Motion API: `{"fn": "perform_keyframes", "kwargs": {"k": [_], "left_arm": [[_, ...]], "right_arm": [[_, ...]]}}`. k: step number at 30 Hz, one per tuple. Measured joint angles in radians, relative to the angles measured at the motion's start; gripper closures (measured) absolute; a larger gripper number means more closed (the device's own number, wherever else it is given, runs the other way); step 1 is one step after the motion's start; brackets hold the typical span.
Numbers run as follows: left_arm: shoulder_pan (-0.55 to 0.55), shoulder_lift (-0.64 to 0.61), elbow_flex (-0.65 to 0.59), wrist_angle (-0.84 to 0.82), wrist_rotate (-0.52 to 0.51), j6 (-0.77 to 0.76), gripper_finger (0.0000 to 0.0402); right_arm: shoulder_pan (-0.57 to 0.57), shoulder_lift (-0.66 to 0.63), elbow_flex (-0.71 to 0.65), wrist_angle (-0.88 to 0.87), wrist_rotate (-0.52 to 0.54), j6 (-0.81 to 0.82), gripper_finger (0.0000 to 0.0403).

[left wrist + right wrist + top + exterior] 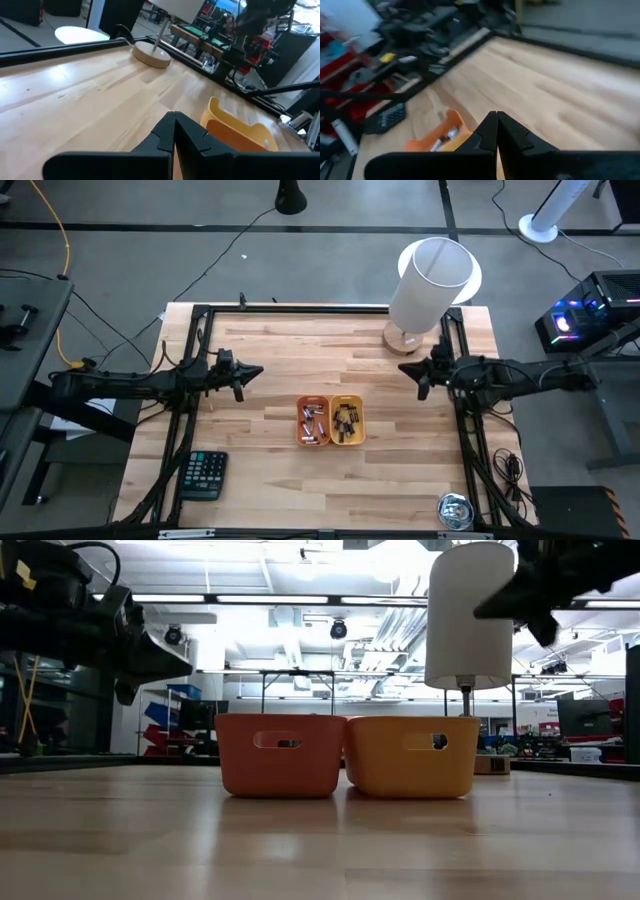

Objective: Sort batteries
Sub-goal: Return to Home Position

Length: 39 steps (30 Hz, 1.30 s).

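Note:
An orange tray point(313, 421) and a yellow tray point(348, 420) stand side by side on the table's middle, near the front. The orange tray holds several silvery batteries point(312, 425), the yellow tray several dark batteries point(346, 420). In the low view the orange tray point(280, 754) stands left of the yellow tray point(412, 755). My left gripper point(258, 371) is shut and empty, above the table, left of the trays. My right gripper point(404, 367) is shut and empty, right of the trays. The left wrist view shows my shut fingers point(174, 131) and the yellow tray point(235, 131); the right wrist view shows my shut fingers point(496, 131) and the orange tray point(439, 134).
A lamp with a white shade point(430, 285) on a round wooden foot point(405, 338) stands at the far right. A black calculator point(203, 474) lies at the near left. A roll of tape point(455, 511) lies at the near right corner. Bare wood lies between the arms.

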Motion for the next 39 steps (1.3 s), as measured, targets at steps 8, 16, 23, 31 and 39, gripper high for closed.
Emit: {"fn": "perform_keyframes", "kwargs": {"k": [8,16,23,31,39], "left_arm": [[0.000,0.000,0.000,-0.001,0.000,0.001,0.0401],[0.000,0.000,0.000,-0.001,-0.001,0.002,0.0401],[0.000,0.000,0.000,-0.001,-0.001,0.002,0.0401],[0.000,0.000,0.000,-0.002,-0.001,0.002,0.0401],[0.000,0.000,0.000,-0.002,-0.002,0.002,0.0401]], "right_arm": [[-0.257,-0.004,0.000,0.257,-0.544,-0.282,0.0403],[-0.350,-0.076,-0.156,0.403,-0.723,-0.278,0.0403],[-0.349,-0.267,-0.316,0.615,-0.714,-0.210,0.0403],[-0.348,-0.346,-0.417,0.604,-0.598,-0.209,0.0403],[-0.258,-0.346,-0.446,0.599,-0.485,-0.162,0.0403]]}}
